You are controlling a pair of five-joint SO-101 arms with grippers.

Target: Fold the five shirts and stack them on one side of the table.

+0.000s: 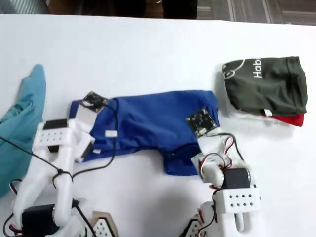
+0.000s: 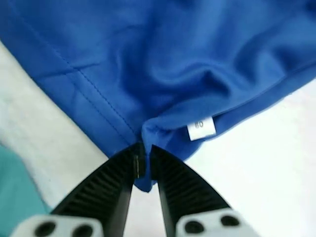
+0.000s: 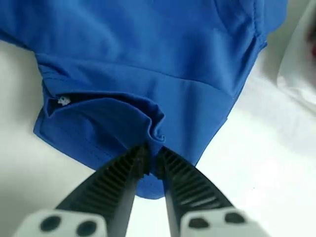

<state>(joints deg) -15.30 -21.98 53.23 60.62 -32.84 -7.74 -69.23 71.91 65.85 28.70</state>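
Four shirts can be counted on the white table [image 1: 148, 44], and both of the two grippers are on the same one. Well off to the outer side of the left gripper [image 2: 144, 165], a teal shirt [image 1: 22, 123] lies in a loose, unfolded heap, and the left wrist view catches a corner of it beside the gripper's body. That gripper's jaws are pressed together on the hem of the blue shirt [image 1: 148, 123], with a nub of blue cloth pinched between them and a small white label [image 2: 201, 128] just beside the tips. The blue shirt lies rumpled between the two grippers. The right gripper [image 3: 150, 160] is likewise clamped on a bunched fold at the shirt's edge, with an opening in the cloth just beyond its tips. In the high view the left arm [image 1: 52, 163] and right arm [image 1: 222, 182] overlap both grip spots, which the wrist views show plainly. Apart from the right gripper, on its outer side, a folded dark green shirt [image 1: 266, 84] tops a pile, with a red shirt [image 1: 289, 120] peeping out beneath. White cloth [image 3: 298, 69] lies there too; whether it is a shirt I cannot tell.
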